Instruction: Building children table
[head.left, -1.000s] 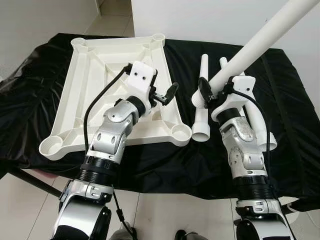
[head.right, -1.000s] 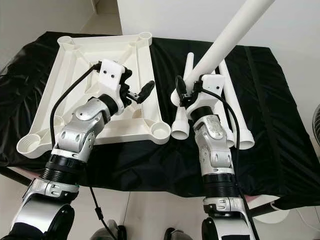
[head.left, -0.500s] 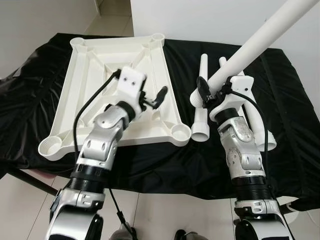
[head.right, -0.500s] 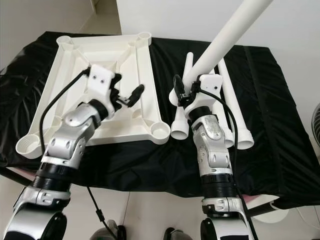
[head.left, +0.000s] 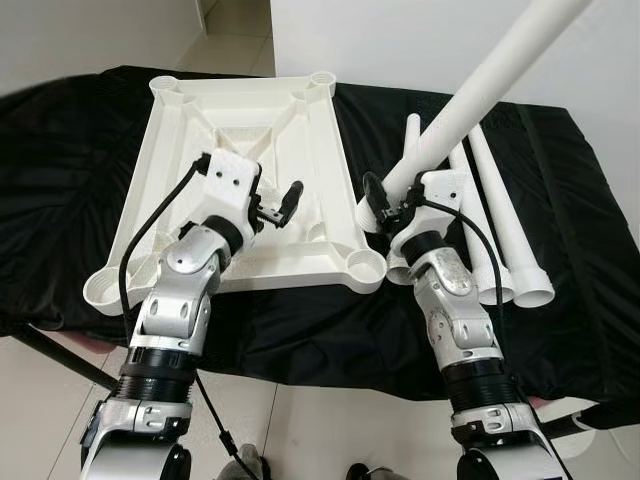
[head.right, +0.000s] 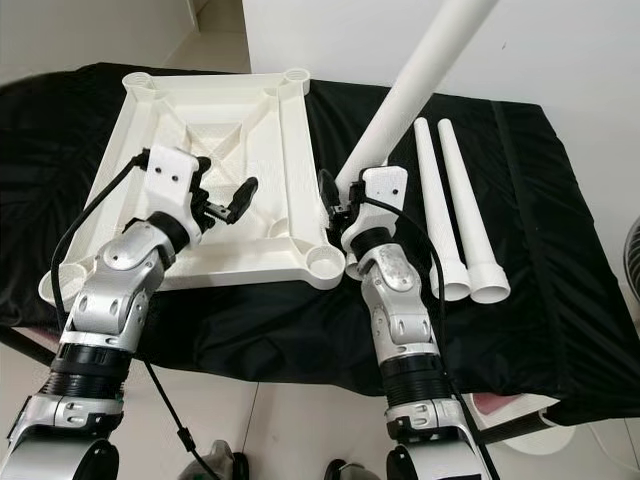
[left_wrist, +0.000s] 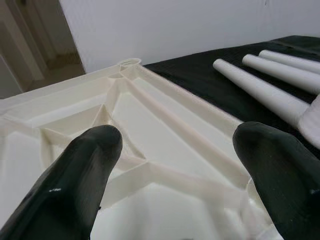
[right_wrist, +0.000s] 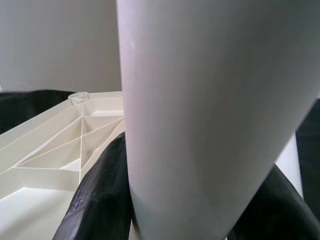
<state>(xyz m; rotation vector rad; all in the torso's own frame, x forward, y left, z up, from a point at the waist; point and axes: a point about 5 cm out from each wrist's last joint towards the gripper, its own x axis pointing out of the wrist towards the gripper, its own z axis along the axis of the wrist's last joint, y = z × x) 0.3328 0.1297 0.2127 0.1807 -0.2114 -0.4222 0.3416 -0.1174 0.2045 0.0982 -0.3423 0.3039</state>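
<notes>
Moved inward — right gripper (head.left: 385, 207) clamps table leg (head.left: 470, 92) | left gripper (head.left: 275, 203) agape over tabletop (head.left: 190, 130) | three legs (head.right: 455, 210) beside

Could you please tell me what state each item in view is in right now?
Tabletop: upside down on the black cloth, sockets empty.
Held leg: gripped, tilted up.
Spare legs: lying flat on the cloth.
Left tool: open, above the tabletop.
Right tool: shut on the held leg.
</notes>
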